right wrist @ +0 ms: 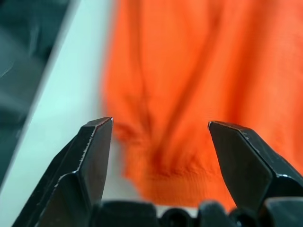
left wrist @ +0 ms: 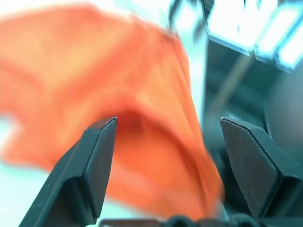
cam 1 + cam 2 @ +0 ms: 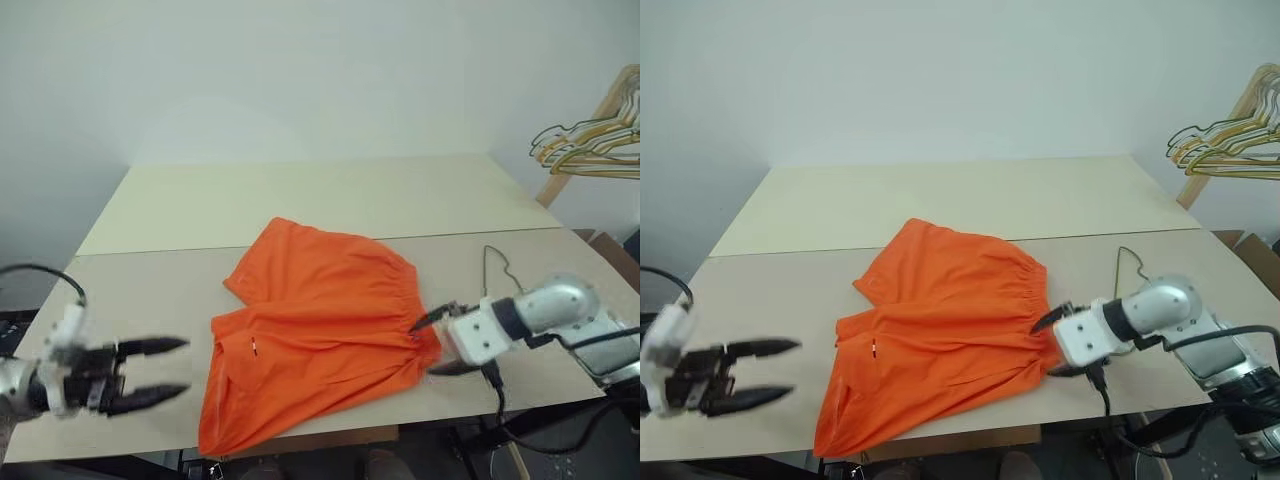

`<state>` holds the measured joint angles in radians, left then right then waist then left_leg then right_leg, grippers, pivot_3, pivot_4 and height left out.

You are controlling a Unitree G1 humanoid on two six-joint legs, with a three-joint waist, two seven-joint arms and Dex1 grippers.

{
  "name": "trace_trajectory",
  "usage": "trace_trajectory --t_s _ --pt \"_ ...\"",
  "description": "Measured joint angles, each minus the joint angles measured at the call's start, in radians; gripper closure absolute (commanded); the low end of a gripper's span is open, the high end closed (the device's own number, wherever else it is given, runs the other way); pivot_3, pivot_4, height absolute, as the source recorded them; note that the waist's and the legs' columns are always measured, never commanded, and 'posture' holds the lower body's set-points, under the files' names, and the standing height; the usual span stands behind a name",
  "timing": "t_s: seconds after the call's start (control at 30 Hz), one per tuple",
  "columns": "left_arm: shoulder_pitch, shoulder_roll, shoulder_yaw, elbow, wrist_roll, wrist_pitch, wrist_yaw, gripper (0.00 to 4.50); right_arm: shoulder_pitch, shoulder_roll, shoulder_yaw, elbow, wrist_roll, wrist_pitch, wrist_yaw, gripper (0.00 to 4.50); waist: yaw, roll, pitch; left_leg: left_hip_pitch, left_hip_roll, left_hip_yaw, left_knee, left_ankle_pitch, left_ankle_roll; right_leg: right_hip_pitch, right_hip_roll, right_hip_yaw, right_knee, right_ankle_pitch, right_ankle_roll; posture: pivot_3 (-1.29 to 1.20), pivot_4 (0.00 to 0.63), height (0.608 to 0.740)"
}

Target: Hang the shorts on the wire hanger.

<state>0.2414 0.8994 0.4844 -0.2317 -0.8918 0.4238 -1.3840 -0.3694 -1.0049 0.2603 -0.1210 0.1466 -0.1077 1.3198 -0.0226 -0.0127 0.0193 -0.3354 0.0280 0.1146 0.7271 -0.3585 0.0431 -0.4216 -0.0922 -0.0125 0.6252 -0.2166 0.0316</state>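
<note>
So you've got the shorts [image 3: 315,335] lying flat and a bit rumpled on the table [image 3: 300,205], toward its near edge, with the gathered waistband on the right side and the leg ends on the left. The wire hanger [image 3: 497,268] is just past the waistband end of the shorts, and you can really only make out its thin hook and a bit of wire on the table top; the rest of it is hidden by your right arm.

Your right gripper [image 3: 437,343] sits right at the waistband corner of the shorts, fingers spread wide with the cloth between and under them, not pinched on anything as far as the wrist view goes. Your left gripper [image 3: 170,370] hangs off the leg side of the shorts, a clear gap away from the cloth, tips aimed at it, jaws apart and holding nothing.

Way off past the hanger side of the shorts there's a bunch of yellowish hangers [image 3: 585,145] on a wooden rack
</note>
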Motion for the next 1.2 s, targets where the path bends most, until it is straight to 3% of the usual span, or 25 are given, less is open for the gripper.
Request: trace_trajectory --t_s 0.1,0.2,0.4,0.53,0.87,1.03,1.2 --pt "-0.149 -0.049 -0.014 -0.038 -0.085 0.080 0.130 0.70 -0.029 0.060 0.000 -0.023 -0.003 0.194 -0.070 0.75 0.005 0.000 0.000 0.000 -0.001 0.000 0.000 0.000 -0.001 0.000 0.001 0.000 0.000 0.000 0.000 0.01 0.000 0.740" --pt "-0.279 -0.121 -0.108 -0.071 -0.061 0.089 0.253 0.70 -0.052 0.138 0.011 -0.028 -0.059 0.318 -0.166 0.75 0.010 0.000 -0.001 -0.001 -0.008 -0.001 0.000 0.001 -0.002 0.001 0.000 0.000 0.000 0.000 0.000 0.00 0.000 0.740" --pt "-0.329 -0.138 -0.422 -0.051 0.268 0.023 0.343 0.70 0.000 0.166 0.063 -0.070 -0.142 0.416 -0.217 0.75 0.004 0.000 -0.001 -0.001 -0.010 0.003 -0.003 0.002 -0.004 0.001 0.000 -0.002 -0.002 0.000 0.001 -0.02 0.000 0.740" --pt "-0.264 -0.120 -0.526 0.044 0.430 -0.098 0.289 0.70 0.081 0.142 0.115 -0.092 -0.204 0.391 -0.213 0.75 -0.010 0.000 -0.001 -0.001 -0.009 0.004 -0.006 0.003 -0.006 0.000 0.001 -0.002 -0.003 0.000 0.000 -0.03 0.000 0.740" --pt "-0.154 -0.042 -0.578 0.127 0.575 -0.275 0.147 0.70 0.114 0.118 0.126 -0.114 -0.296 0.250 -0.217 0.75 -0.015 -0.002 -0.002 0.001 -0.008 0.002 -0.006 0.004 -0.006 0.001 0.001 -0.001 -0.002 -0.001 0.000 -0.02 0.000 0.740" --pt "-0.123 -0.014 -0.576 0.119 0.578 -0.315 0.108 0.70 0.115 0.102 0.120 -0.089 -0.287 0.187 -0.192 0.75 -0.013 -0.003 -0.003 0.001 -0.008 0.000 -0.006 0.003 -0.005 0.001 0.000 0.000 -0.002 -0.001 0.000 -0.02 0.000 0.740" --pt "-0.104 -0.014 -0.572 0.107 0.573 -0.328 0.102 0.70 0.111 0.114 0.090 -0.068 -0.211 0.251 -0.159 0.75 -0.012 -0.002 -0.004 0.002 -0.008 -0.001 -0.006 0.003 -0.004 0.001 0.000 0.000 -0.001 -0.001 0.000 -0.02 0.000 0.740"
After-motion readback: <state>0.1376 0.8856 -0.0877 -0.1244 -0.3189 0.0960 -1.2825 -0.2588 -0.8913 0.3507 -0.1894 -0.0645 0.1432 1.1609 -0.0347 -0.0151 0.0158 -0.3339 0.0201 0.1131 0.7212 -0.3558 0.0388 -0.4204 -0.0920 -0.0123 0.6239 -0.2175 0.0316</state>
